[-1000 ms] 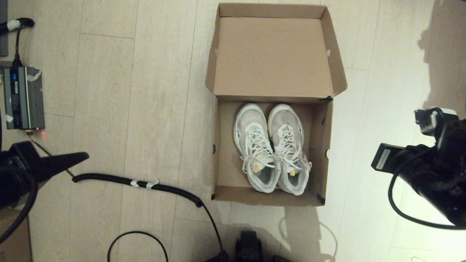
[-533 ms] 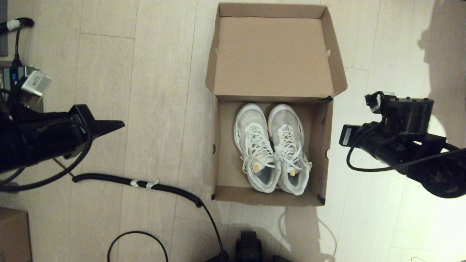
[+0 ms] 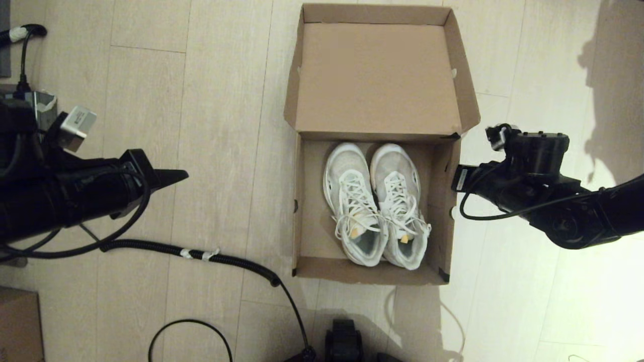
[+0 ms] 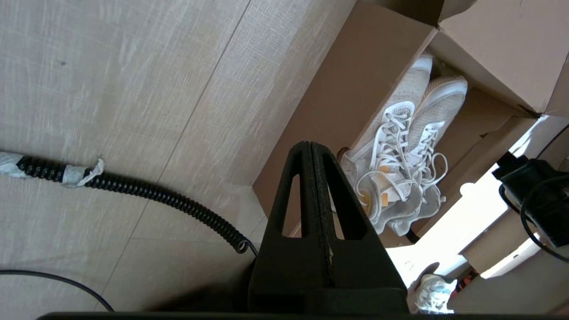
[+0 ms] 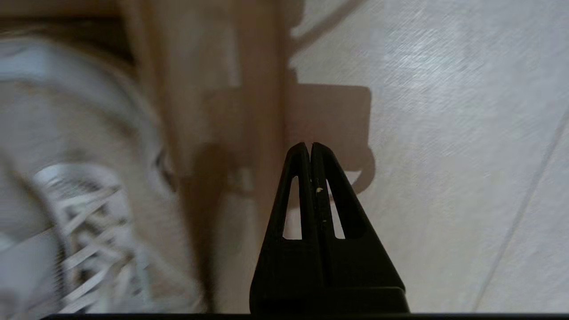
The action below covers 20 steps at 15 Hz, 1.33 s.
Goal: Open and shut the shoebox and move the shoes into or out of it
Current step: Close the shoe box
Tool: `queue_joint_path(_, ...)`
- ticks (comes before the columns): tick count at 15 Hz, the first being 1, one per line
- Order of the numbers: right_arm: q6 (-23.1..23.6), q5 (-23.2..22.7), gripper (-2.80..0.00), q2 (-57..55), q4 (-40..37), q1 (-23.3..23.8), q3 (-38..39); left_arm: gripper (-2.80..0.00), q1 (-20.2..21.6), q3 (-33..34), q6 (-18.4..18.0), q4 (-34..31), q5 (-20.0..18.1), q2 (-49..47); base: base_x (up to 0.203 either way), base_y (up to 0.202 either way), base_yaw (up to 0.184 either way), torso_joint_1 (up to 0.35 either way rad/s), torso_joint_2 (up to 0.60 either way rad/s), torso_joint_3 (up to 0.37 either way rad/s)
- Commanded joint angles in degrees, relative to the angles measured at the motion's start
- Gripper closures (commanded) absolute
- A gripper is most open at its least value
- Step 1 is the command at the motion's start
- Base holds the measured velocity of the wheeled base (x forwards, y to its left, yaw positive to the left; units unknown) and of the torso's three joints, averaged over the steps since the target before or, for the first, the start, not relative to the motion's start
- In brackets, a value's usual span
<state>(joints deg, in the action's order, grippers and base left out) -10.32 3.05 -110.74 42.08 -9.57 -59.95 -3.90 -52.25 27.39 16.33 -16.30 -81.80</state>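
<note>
Shoebox of plain brown cardboard sits open on pale wood-grain floor, lid flat behind. Inside lie white mesh lace-up sneakers, side by side. Left gripper and right gripper flank it, black tapered fingers pressed together.

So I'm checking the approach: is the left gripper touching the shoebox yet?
Apart. The head view shows bare floor between the left gripper and the shoebox, well to its left.
</note>
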Motion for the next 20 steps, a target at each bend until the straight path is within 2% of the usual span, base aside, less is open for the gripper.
queue_joint_path(1,-1.2,-0.6,0.0,1.6,0.3,-0.9,2.0,0.0,-0.5,0.1,0.2,0.0,0.0,-0.5,0.0,0.0,0.0,0.0,0.0,0.0)
queue_joint_path(7,-2.5,-1.4,0.0,8.4,0.3,-4.2,13.1,0.0,-0.8,-1.0,0.3,0.2,0.0,-3.0,0.0,0.0,0.0,0.0,0.0,0.0)
queue_joint_path(9,-4.5,-1.3,0.0,9.4,0.4,-7.0,16.0,0.0,-0.8,-1.1,0.3,0.3,0.0,-3.3,0.0,0.0,0.0,0.0,0.0,0.0)
queue_joint_path(11,-5.4,-1.2,0.0,10.5,0.4,-7.6,18.1,0.0,-0.8,-1.1,0.3,0.3,0.0,-3.4,0.0,0.0,0.0,0.0,0.0,0.0)
queue_joint_path(13,-5.2,-1.0,0.0,10.6,0.4,-6.0,17.8,0.0,-0.8,-1.4,0.3,0.3,0.0,-3.8,0.0,0.0,0.0,0.0,0.0,0.0)
queue_joint_path(16,-4.4,-2.2,0.0,10.0,-0.2,2.7,10.6,0.0,-0.8,-5.9,0.6,1.2,-0.2,-8.3,0.0,0.0,0.0,0.0,0.0,0.0)
queue_joint_path(17,-4.3,-4.4,0.0,9.6,-1.8,5.1,6.7,0.0,-0.8,-8.1,0.9,2.6,-0.3,-11.0,0.0,0.0,0.0,0.0,0.0,0.0)
queue_joint_path(18,-4.4,-8.7,0.0,9.3,-5.7,7.3,2.6,0.0,-0.8,-10.8,1.9,4.5,-0.7,-14.0,0.0,0.0,0.0,0.0,0.0,0.0)
queue_joint_path(20,-4.5,-21.2,0.0,8.1,-14.9,10.0,-5.3,0.0,-1.1,-17.8,4.4,7.5,-3.4,-20.1,0.0,0.0,0.0,0.0,0.0,0.0)
